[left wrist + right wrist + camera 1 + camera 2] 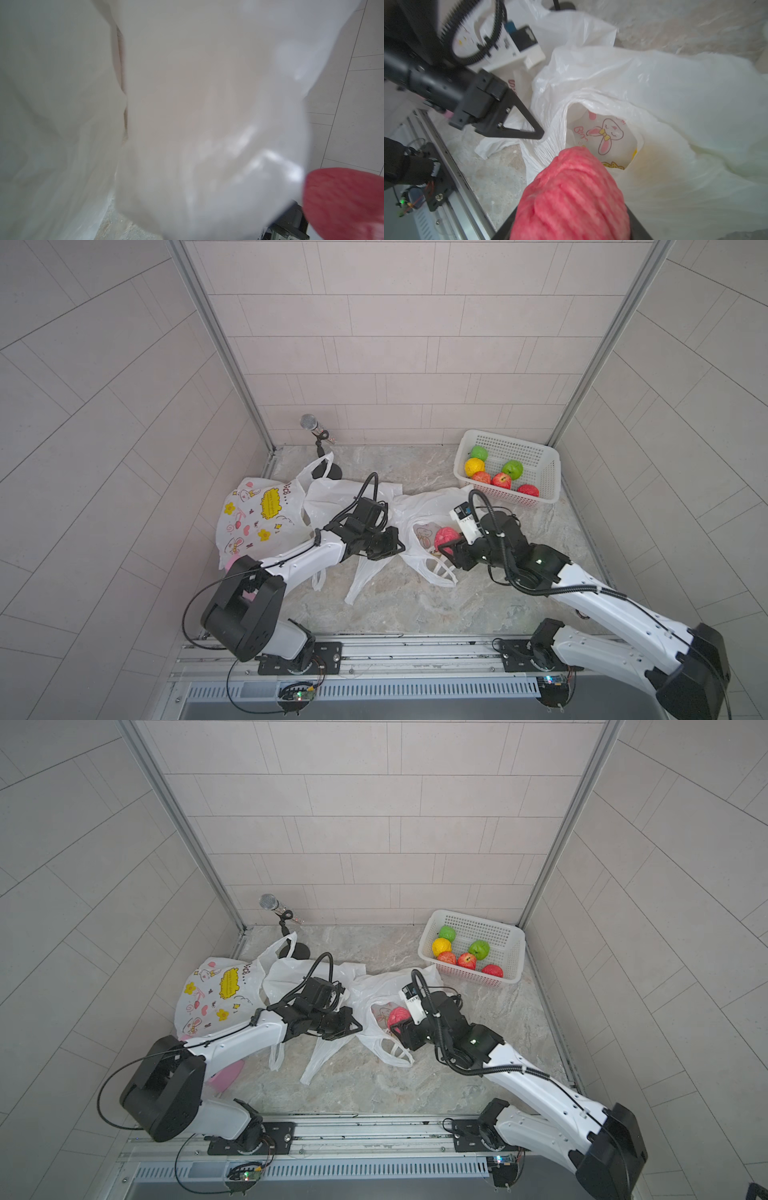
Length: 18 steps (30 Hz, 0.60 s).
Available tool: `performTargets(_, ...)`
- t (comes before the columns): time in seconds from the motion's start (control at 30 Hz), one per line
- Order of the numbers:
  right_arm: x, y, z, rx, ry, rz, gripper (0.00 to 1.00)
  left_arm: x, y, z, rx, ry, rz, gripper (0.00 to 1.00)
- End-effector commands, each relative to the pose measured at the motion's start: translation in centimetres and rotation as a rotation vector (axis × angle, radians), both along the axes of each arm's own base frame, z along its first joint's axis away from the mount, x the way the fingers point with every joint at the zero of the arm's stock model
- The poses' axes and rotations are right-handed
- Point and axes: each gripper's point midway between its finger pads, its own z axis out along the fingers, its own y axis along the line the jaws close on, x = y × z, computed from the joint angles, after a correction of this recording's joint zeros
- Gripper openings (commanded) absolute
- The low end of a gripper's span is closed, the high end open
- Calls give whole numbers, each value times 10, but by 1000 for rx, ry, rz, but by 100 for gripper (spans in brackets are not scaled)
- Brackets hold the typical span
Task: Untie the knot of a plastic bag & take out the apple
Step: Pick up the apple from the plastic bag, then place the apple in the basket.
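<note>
Clasps the red apple [446,536] in the right gripper [444,549] at the open mouth of the white plastic bag [419,506], mid-table. Pinches that bag's left rim with the left gripper [397,546], clenched tight. Far right: 6 fruits [500,480] in a white basket [549,476]. Further left, a printed bag [257,518] lying slack.

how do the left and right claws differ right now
The left claw is shut flat on the rim of the white plastic bag. The right claw is closed on the pinkish-red ribbed apple, its jaws held apart by the fruit. The left claw pinches thin film at the side of the bag's mouth, while the right claw sits right in front of that mouth. Both are low over the same bag, facing each other.
</note>
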Motion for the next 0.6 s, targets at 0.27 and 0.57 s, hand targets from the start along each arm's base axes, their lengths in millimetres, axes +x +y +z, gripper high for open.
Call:
performTargets(0.27, 151, -155, 24, 33, 97, -673, 10, -1, 8, 15, -14, -53, 30, 0)
performTargets(0.57, 268, -197, -32, -60, 217, -772, 21, -6, 6, 8, -37, -32, 22, 0)
